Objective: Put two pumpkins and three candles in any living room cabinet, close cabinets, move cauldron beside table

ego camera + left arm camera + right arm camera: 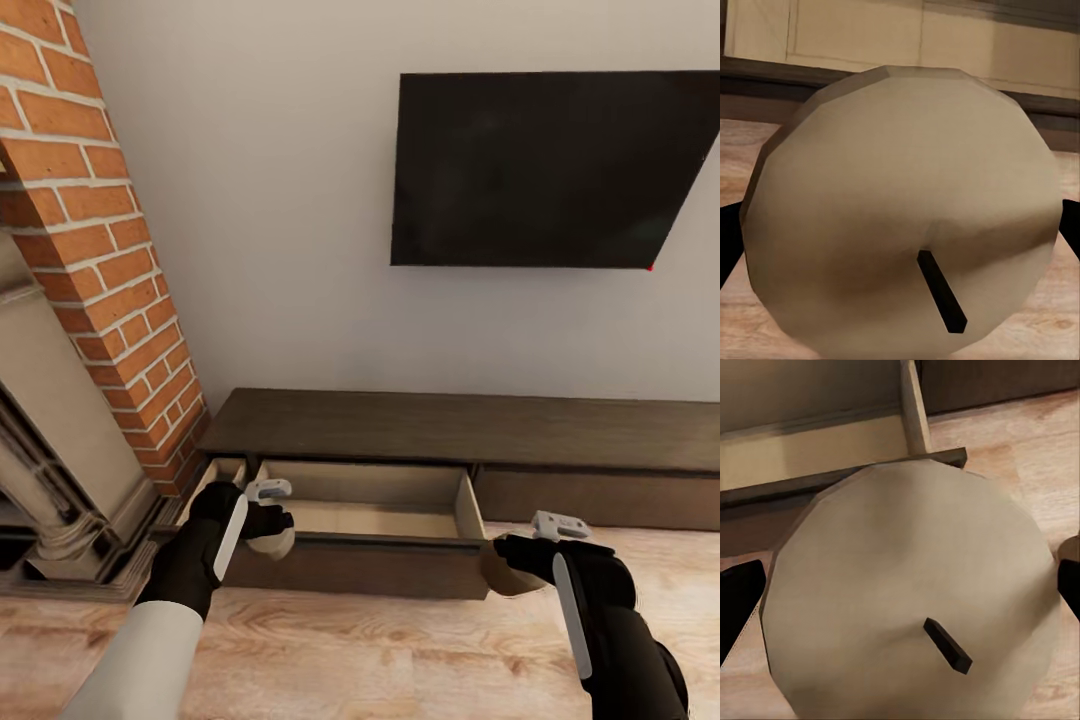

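Cabinet (470,430) runs low along the wall under the dark screen (550,170), beside the brick fireplace (90,260); one drawer (375,515) stands pulled out, its pale interior apparently empty. Left pincer (272,528) is clamped on a candle (900,210) at the drawer's front left corner. Right pincer (505,560) is clamped on a second candle (911,592) just off the front right corner. Nothing stowed yet; third candle, pumpkins, cauldron, closing remain.
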Tool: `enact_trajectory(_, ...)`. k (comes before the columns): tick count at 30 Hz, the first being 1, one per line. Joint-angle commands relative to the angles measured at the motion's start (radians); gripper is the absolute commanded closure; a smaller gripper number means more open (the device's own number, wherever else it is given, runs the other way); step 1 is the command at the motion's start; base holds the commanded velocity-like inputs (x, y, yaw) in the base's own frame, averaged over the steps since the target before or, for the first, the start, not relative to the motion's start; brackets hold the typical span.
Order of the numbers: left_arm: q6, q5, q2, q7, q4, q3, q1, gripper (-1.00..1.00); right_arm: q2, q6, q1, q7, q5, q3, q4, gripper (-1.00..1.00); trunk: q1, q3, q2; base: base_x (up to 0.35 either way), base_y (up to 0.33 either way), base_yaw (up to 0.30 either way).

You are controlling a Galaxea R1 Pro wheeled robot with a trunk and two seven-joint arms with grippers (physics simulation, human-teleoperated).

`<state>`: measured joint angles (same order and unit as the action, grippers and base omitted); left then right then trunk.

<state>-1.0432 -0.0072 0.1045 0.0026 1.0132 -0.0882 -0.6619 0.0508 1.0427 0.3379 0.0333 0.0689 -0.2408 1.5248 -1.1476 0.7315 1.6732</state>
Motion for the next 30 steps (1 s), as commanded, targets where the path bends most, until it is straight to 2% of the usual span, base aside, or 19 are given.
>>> enact_trajectory(1, -0.004, 0.003, 0.001, 0.000, 0.001, -0.001, -0.001, 1.00, 0.001, 0.005, 0.006, 0.002, 0.008, 0.000, 0.007, 1.00, 0.000, 0.001, 0.000, 0.000, 0.000, 0.096)
enact_trajectory(5, -0.004, 0.004, 0.002, 0.000, 0.001, 0.014, -0.001, 1.00, 0.001, 0.005, 0.047, 0.001, 0.008, -0.001, -0.021, 1.00, 0.000, 0.001, 0.000, 0.001, 0.000, 0.042)
enact_trajectory(10, -0.004, 0.007, 0.005, 0.002, 0.002, 0.029, -0.001, 1.00, 0.001, 0.005, 0.101, 0.006, 0.006, 0.003, -0.115, 1.00, 0.000, 0.001, 0.000, 0.111, -0.030, 0.009)
enact_trajectory(14, -0.004, 0.008, 0.007, 0.002, 0.002, 0.044, -0.001, 1.00, 0.005, 0.005, 0.106, 0.030, 0.005, 0.004, -0.121, 1.00, 0.000, 0.001, 0.000, 0.056, -0.023, 0.002)
enact_trajectory(20, -0.004, 0.009, 0.007, 0.002, 0.002, 0.056, -0.001, 1.00, 0.032, 0.005, 0.102, 0.056, 0.006, 0.020, -0.122, 1.00, 0.000, 0.001, 0.000, 0.014, -0.005, -0.064)
enact_trajectory(30, -0.004, 0.009, 0.007, 0.002, 0.002, 0.059, -0.002, 1.00, 0.037, 0.005, 0.099, 0.061, 0.006, 0.027, -0.112, 1.00, 0.000, 0.001, 0.000, 0.068, 0.000, -0.157)
